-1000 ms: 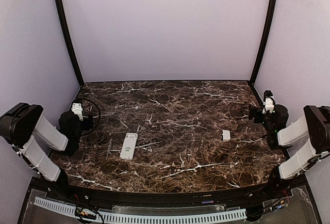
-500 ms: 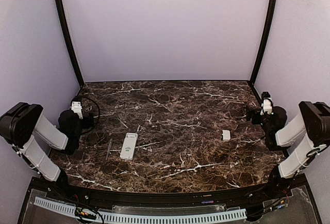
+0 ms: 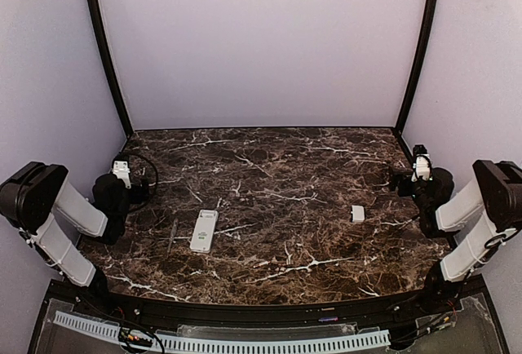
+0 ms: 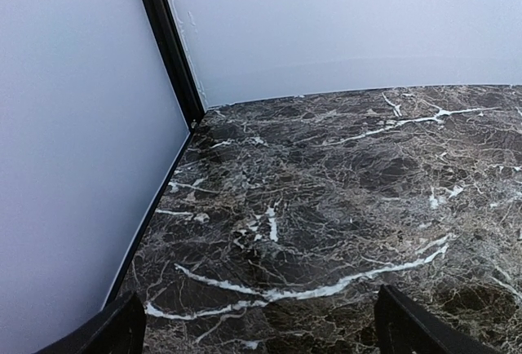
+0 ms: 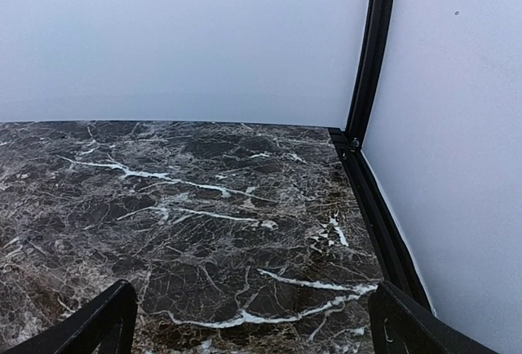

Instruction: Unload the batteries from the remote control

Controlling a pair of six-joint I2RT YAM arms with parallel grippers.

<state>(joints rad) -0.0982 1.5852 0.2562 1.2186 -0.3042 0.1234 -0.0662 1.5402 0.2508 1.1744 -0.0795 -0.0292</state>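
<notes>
seen from the top camera, with 12 o'clock at the back wall, the remote control [image 3: 205, 231] lies flat on the dark marble table [image 3: 277, 166], at about 8 o'clock from the table's middle. its long axis runs nearly 6 to 12, with the far end leaning a touch toward 1. nothing touches it. whether its face or its back is up is too small to tell.

a small white squarish plastic piece [image 3: 357, 213] lies alone at about 3 o'clock from the middle, well apart from the remote.

the left gripper [image 3: 122, 176] sits at the 9 o'clock edge of the table, folded back close to its arm, with a black cable loop [image 3: 148, 176] just beside it. it is well apart from the remote, which lies toward 4 o'clock from it. in the left wrist view the left gripper [image 4: 261, 339] is released: its two dark fingertips [image 4: 114, 334] stand wide apart at the bottom corners with only bare marble between them. the camera faces the far left corner, where a black frame post [image 4: 167, 40] meets the pale walls.

the right gripper [image 3: 418, 171] sits at the 3 o'clock edge, near the white piece but not touching it. in the right wrist view the right gripper [image 5: 249, 329] is likewise spread wide, grasping nothing, its fingertips [image 5: 98, 317] at the lower corners over veined marble, looking toward the far right corner post [image 5: 371, 52].
</notes>
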